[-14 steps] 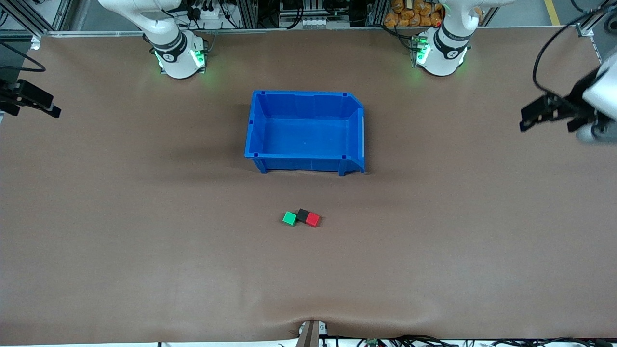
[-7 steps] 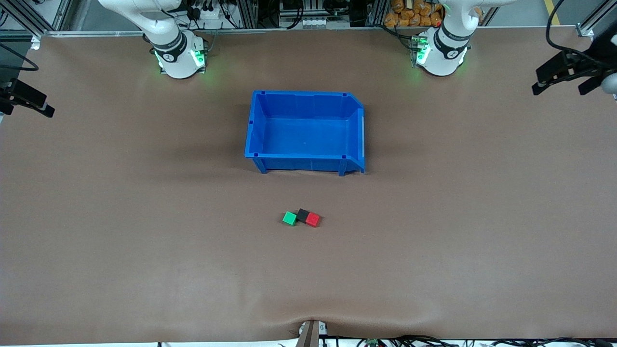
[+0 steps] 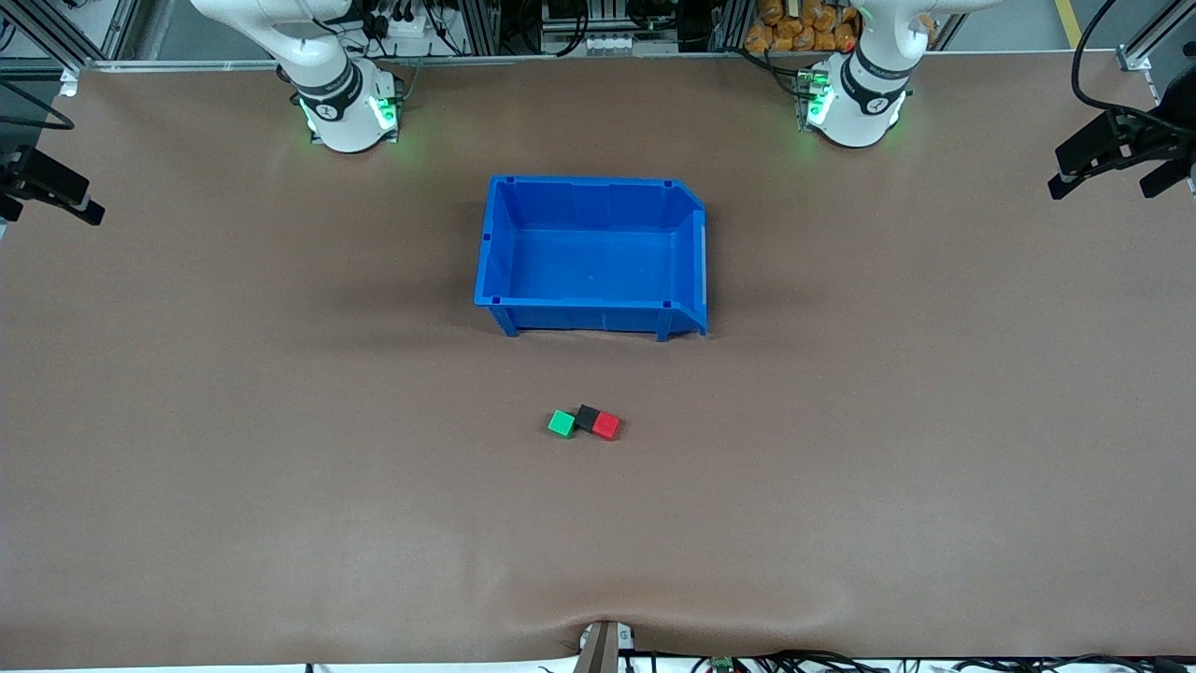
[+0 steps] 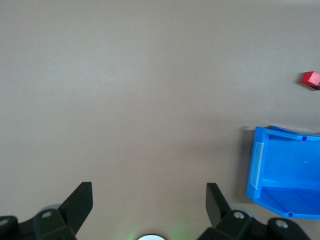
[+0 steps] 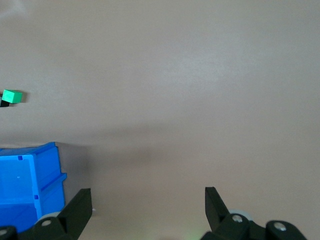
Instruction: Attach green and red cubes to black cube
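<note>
The green cube [image 3: 561,424], black cube [image 3: 586,416] and red cube [image 3: 605,426] are seen touching in a row on the table [image 3: 280,467], nearer the front camera than the bin [image 3: 505,238]. The left gripper [image 3: 1119,159] and right gripper [image 3: 47,192] are held wide open and empty, each over its own end of the table.

no readable text, labels, brands or numbers on anything

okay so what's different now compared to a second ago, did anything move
The left pincer pulled back and upward in the front view, out to the left arm's end of the table, open and empty. The right pincer drew slightly farther off at the right arm's end, also open. The green cube, black cube and red cube stayed joined in a row, and the blue bin did not move.
</note>
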